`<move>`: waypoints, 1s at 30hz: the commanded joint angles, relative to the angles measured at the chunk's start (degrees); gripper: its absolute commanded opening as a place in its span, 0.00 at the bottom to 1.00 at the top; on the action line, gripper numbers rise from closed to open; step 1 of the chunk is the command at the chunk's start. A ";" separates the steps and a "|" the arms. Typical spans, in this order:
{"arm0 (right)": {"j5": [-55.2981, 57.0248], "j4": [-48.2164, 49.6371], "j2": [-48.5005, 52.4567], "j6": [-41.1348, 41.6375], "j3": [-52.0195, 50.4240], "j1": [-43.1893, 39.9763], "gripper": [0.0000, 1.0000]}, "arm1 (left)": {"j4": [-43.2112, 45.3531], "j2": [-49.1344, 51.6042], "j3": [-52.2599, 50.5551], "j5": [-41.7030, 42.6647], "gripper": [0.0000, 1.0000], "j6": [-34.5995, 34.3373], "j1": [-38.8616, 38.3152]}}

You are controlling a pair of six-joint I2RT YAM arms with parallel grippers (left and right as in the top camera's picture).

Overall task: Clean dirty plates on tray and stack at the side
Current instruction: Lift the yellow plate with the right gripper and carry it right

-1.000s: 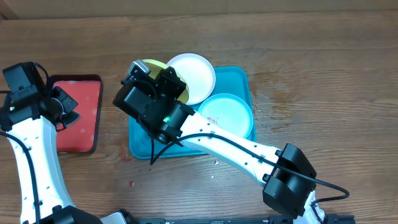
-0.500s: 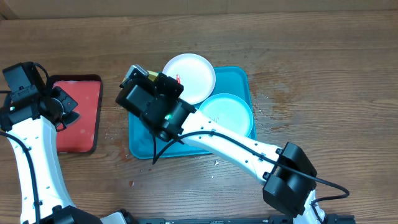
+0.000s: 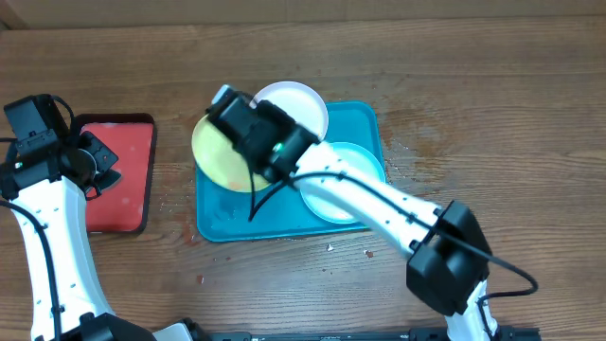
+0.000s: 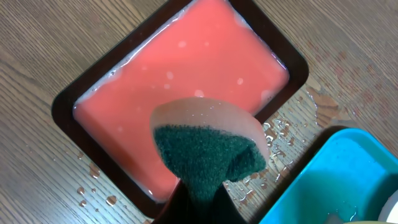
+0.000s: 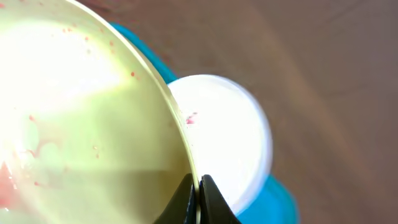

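The right claw (image 5: pixel 198 186) is closed on the rim of the yellow-green plate (image 5: pixel 81 124), one finger on each face of the edge. In the right wrist view that plate fills the left side, with pink smears and small red specks on its face. From overhead the yellow-green plate (image 3: pixel 218 156) lies over the far left corner of the tray (image 3: pixel 227 223), and its left part reaches out past the tray's left rim. Whether it touches the tray floor cannot be told.

Just beside it sits the white plate (image 3: pixel 298 99), at the tray's far edge, with its far part overhanging that rim. A small red mark shows near the edge of the white plate (image 5: pixel 230 137) closest to the claw. The pale mint plate (image 3: pixel 365 161) lies in the right half of the tray, partly covered by the right arm. The near left part of the tray floor is bare.

The left claw (image 4: pixel 196 193) is well to the left of the tray and clamped on a sponge (image 4: pixel 205 149), dark green scrub side toward the camera with a pale peach backing behind. Under the sponge is the red tray (image 4: pixel 180 81) with its dark rim, separate from the teal tray's left side. Water drops (image 4: pixel 280 134) dot the wooden tabletop (image 3: pixel 473 95) in the gap between the two trays.
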 commanded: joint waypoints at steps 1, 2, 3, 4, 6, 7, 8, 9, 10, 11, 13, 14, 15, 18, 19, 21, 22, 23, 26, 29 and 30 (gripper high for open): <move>-10.86 0.42 -1.03 10.32 0.96 -5.99 0.04 | 0.46 0.22 0.57 0.55 0.04 -1.03 0.22; -11.41 0.09 -1.60 12.66 0.96 -8.09 0.04 | 0.48 0.22 0.57 0.52 0.04 -1.01 0.22; -12.79 -0.37 -2.25 14.47 0.96 -10.43 0.04 | 0.48 0.22 0.57 0.52 0.04 -1.01 0.22; -15.19 -1.01 -2.99 15.96 0.96 -12.96 0.04 | 0.46 0.22 0.57 0.50 0.04 -0.98 0.22; -23.37 -2.38 -4.42 18.08 0.96 -19.41 0.04 | 0.39 0.22 0.57 0.48 0.04 -0.98 0.22; -27.65 -3.04 -4.74 18.14 0.96 -22.71 0.04 | 0.42 0.22 0.57 0.48 0.04 -0.98 0.22; -31.93 -3.98 -4.85 18.14 0.96 -26.56 0.04 | 0.44 0.22 0.57 0.48 0.04 -0.98 0.22; -34.45 -4.74 -4.85 18.14 0.94 -29.29 0.04 | 0.48 0.22 0.57 0.48 0.04 -0.98 0.22; -36.83 -5.88 -4.72 18.14 0.81 -32.54 0.04 | 0.50 0.22 0.57 0.48 0.04 -1.01 0.22; -38.27 -7.32 -4.31 18.14 0.74 -35.50 0.04 | 0.50 0.26 0.57 0.48 0.04 -1.01 0.22; -39.60 -11.08 -3.56 18.18 0.09 -42.05 0.04 | 0.59 0.39 0.57 0.48 0.04 -1.01 0.22; -39.76 -12.13 -3.37 18.18 -0.55 -44.33 0.04 | 0.70 0.48 0.57 0.50 0.04 -1.01 0.22; -39.74 -13.00 -3.19 18.18 -1.29 -46.31 0.04 | 0.76 0.52 0.55 0.50 0.04 -1.01 0.22; -39.74 -13.53 -2.97 18.18 -4.48 -51.56 0.04 | 1.05 0.57 0.55 0.66 0.04 -1.01 0.20; -39.71 -13.25 -2.97 18.18 -5.77 -53.11 0.04 | 1.09 0.57 0.55 0.70 0.04 -1.01 0.20; -39.67 -12.13 -2.97 18.18 -8.48 -55.80 0.04 | 1.14 0.57 0.55 0.74 0.04 -1.01 0.20; -39.65 -11.32 -2.97 18.16 -9.92 -56.96 0.04 | 1.11 0.57 0.55 0.94 0.04 -1.01 0.20; -39.19 -10.25 -2.95 18.18 -11.52 -58.21 0.04 | 1.11 0.57 0.55 1.22 0.04 -0.98 0.20; -37.16 -6.71 -2.95 18.23 -15.87 -60.72 0.04 | 1.11 0.57 0.55 1.57 0.04 -0.98 0.20; -37.11 -2.82 -2.95 21.31 -19.82 -62.73 0.04 | 1.09 0.57 0.52 1.99 0.04 -0.98 0.20; -37.11 -1.20 -2.95 22.84 -21.16 -63.34 0.04 | 1.09 0.57 0.52 2.01 0.04 -0.98 0.20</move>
